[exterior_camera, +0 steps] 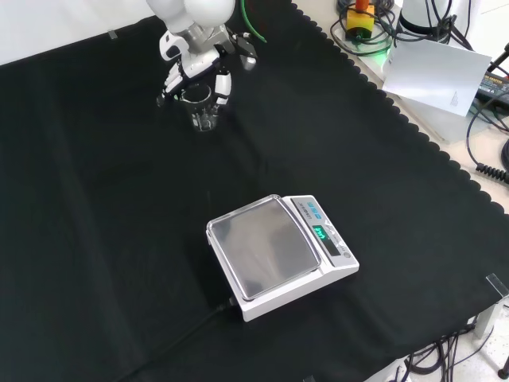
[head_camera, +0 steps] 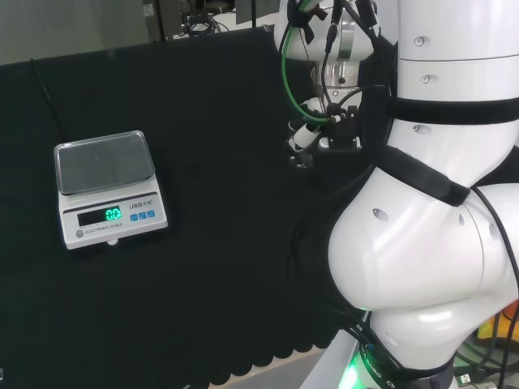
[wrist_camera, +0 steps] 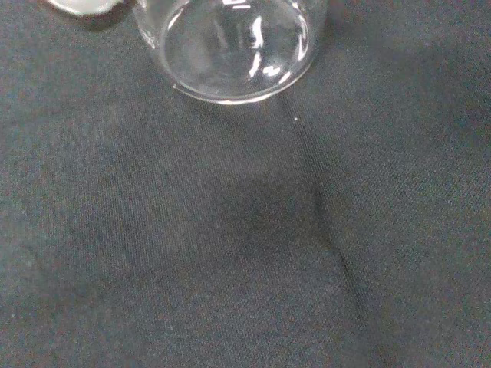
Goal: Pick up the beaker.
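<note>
One clear beaker [exterior_camera: 202, 107] sits within the hand's [exterior_camera: 191, 68] curled fingers.

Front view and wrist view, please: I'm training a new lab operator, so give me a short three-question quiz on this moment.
1. True or false: the beaker stands on the scale.
2. In the front view, the hand is: A) around the beaker, B) over the scale, C) flat on bare cloth.
3. Fill in: the scale's pan carries ____.

Key: 1 false, it stands on the black cloth, away from the scale; 2 A; 3 nothing.
</note>
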